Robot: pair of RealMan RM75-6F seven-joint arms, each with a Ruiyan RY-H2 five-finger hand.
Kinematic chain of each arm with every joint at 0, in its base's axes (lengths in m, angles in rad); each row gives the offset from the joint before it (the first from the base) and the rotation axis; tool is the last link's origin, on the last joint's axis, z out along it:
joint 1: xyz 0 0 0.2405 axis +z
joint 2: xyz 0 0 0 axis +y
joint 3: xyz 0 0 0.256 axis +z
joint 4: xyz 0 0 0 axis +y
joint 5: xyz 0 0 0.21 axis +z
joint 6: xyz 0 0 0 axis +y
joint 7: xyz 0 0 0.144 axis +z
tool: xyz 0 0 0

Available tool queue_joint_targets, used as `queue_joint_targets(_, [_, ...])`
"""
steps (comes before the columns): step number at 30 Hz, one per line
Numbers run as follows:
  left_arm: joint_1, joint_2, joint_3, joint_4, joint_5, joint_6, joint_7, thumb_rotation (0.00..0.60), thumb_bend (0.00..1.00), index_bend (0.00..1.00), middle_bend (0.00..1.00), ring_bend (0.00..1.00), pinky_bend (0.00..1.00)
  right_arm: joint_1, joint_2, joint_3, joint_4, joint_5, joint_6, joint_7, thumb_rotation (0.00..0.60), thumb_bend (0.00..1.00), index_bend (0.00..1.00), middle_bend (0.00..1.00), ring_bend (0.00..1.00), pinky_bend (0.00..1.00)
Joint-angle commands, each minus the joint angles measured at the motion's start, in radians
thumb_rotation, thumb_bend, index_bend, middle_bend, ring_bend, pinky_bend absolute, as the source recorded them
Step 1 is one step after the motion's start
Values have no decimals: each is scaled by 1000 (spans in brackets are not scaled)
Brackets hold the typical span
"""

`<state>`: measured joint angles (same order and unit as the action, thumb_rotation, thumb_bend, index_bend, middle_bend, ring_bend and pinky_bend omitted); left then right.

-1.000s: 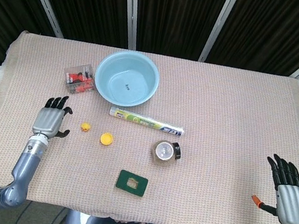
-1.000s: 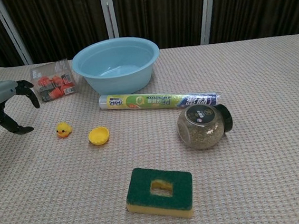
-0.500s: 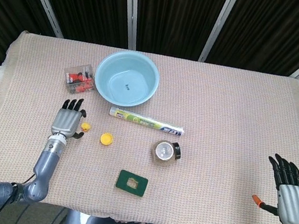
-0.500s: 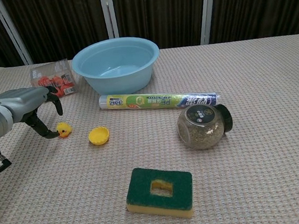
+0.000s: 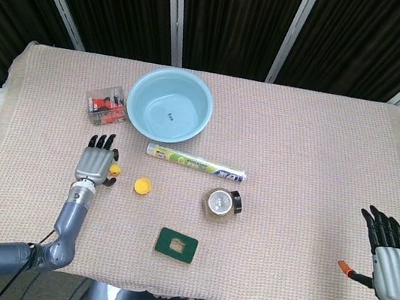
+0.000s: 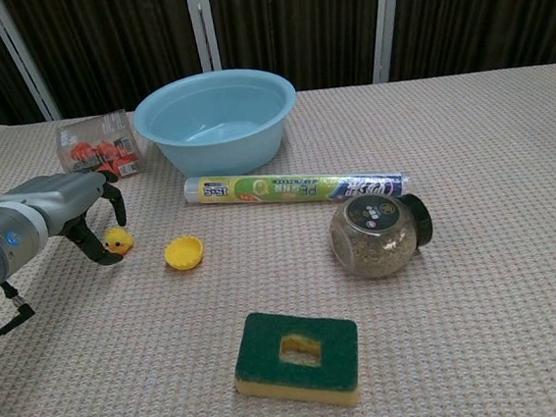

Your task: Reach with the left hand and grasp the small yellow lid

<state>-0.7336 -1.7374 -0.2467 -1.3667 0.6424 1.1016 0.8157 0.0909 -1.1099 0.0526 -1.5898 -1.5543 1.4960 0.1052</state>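
Fingers [image 5: 101, 141] of the left hand [image 5: 96, 164] spread and slightly curled, holding nothing, hovering low over the counter [image 5: 299, 150]. Thumb hooked down right beside the small duck toy [image 6: 117, 242], close enough in the chest view that contact cannot be ruled out. Moved a good way inward over the last second, from a little left of the duck to just short of the target, with most of that travel in the first half second and only a slight creep since. Slowing, by the look of it, ahead of the grasp.

Just past the duck, on the inner side of the fingers and not yet touched: the small yellow lid [image 6: 185, 252], lying open side up, well clear of anything else. Still a short reach to cover, and over or around the duck, so some risk of nudging the toy into the lid.

Beyond the fingertips, the clear box of orange pieces [image 5: 107, 104], then the blue basin [image 5: 170, 103]. Further inward, the foil roll [image 5: 196, 163] lying across, the glass jar [image 5: 221, 203] on its side near the roll's far end, and nearer the front edge the green sponge [image 5: 176, 244].

Far across the counter, the right hand [image 5: 389, 256] at the front corner, fingers apart, empty, barely shifted.
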Motion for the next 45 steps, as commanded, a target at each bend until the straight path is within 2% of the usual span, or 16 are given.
queue_joint_targets(1, [-3,-7,3,6,-3,-1,-1,600,237,386,0,0,0,0,0,0,0,0,0,1,600,45,14,0,0,31])
queue_joint_targets(7, [-7,-18,10,18,-6,2,-6,600,434,444,0,0,0,-1,1,1,-2,1,3,2,600,45,14,0,0,31])
queue_joint_targets(10, [-6,-14,14,16,-3,5,-7,600,485,471,0,0,0,-2,1,2,-2,3,3,3,600,44,14,0,0,31])
queue_joint_targets(16, [5,23,9,-35,29,22,-42,600,488,476,0,0,0,-2,1,2,-2,3,4,0,600,45,14,0,0,31])
queue_joint_targets(28, [10,104,18,-217,132,47,-89,600,487,470,0,0,0,-3,0,5,-4,5,6,-3,600,45,14,0,0,31])
queue_joint_targets(36, [-19,63,29,-247,122,49,-59,600,487,469,0,0,0,-3,1,7,-3,6,6,-1,600,45,14,0,0,31])
queue_joint_targets(45, [-47,-11,36,-197,78,57,-19,600,487,461,0,0,0,-2,4,8,-5,6,7,9,600,45,14,0,0,31])
